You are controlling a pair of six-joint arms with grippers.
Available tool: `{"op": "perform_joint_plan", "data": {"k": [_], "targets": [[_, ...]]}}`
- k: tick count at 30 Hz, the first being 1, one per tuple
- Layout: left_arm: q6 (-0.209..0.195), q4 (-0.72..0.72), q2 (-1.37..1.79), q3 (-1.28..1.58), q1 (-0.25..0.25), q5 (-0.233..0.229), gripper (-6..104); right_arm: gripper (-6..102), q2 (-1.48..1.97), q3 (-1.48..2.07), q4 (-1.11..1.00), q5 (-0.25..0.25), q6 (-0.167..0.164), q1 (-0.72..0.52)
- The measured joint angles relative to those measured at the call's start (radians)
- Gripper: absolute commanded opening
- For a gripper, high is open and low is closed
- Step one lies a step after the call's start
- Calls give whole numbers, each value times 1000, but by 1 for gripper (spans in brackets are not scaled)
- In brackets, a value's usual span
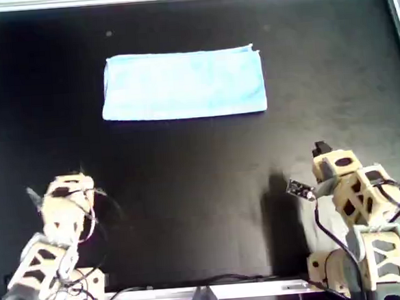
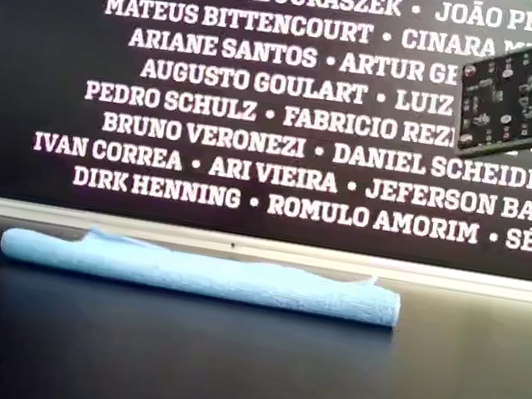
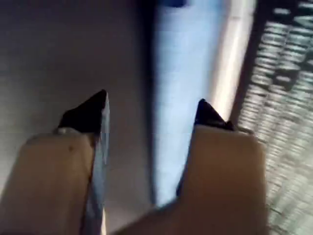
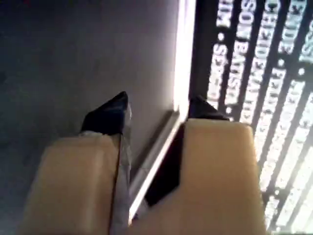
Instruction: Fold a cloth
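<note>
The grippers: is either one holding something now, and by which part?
Nothing is held. My first gripper and my second gripper are open and empty; the folded cloth lies apart.

Overhead cam looks down; exterior sits low, both share cloth (image 1: 183,84)

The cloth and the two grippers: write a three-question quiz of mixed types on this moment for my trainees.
1. True or false: the cloth lies folded into a long rectangle on the black table.
2. Multiple choice: my first gripper is A) shut on the cloth, B) open with nothing between its jaws, C) out of view.
3. Fill in: in the overhead view, both arms sit near the ___ edge, apart from the cloth.

Key
1. True; the exterior view shows stacked layers.
2. B. My second gripper is open too.
3. Bottom.
</note>
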Motion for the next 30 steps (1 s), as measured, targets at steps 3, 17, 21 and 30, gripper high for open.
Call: {"op": "perform_joint_plan", "data": {"k": [3, 17, 21, 30], "targets": [[0, 0, -181, -132, 0, 0, 63, 48, -38, 0, 0, 0, -3, 51], [-43, 0, -1051, -759, -6, 0, 101, 72, -502, -12, -301, 8, -132, 152], [-46, 0, -1114, -831, -6, 0, 99, 72, -724, -123, -344, 8, -120, 160], [-48, 0, -1279, -974, -6, 0, 99, 73, -1459, -644, -347, 2, -21, 160]]}}
